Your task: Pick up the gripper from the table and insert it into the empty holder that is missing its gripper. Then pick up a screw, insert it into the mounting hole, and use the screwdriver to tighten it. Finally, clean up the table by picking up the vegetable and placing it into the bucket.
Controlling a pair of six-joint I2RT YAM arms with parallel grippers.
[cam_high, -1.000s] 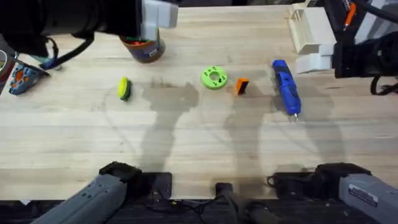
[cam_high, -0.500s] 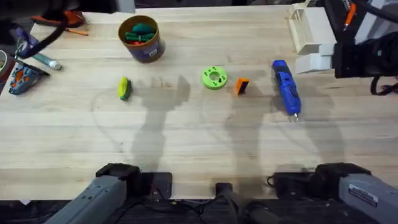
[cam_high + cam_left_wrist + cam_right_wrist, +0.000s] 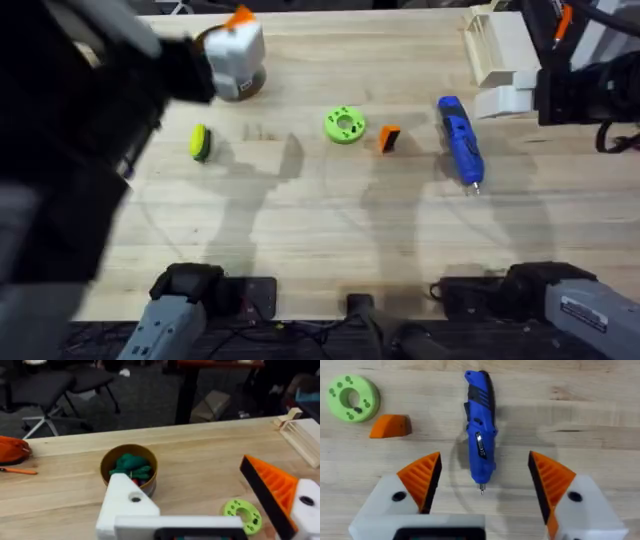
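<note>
We see the left pincer (image 3: 200,505) spread wide above the bucket (image 3: 129,468), one finger bare white. The right pincer (image 3: 482,480) hangs open over the screwdriver (image 3: 481,445); a small orange piece (image 3: 389,138) lies loose on the table (image 3: 330,230), presumably awaiting pickup.
</note>
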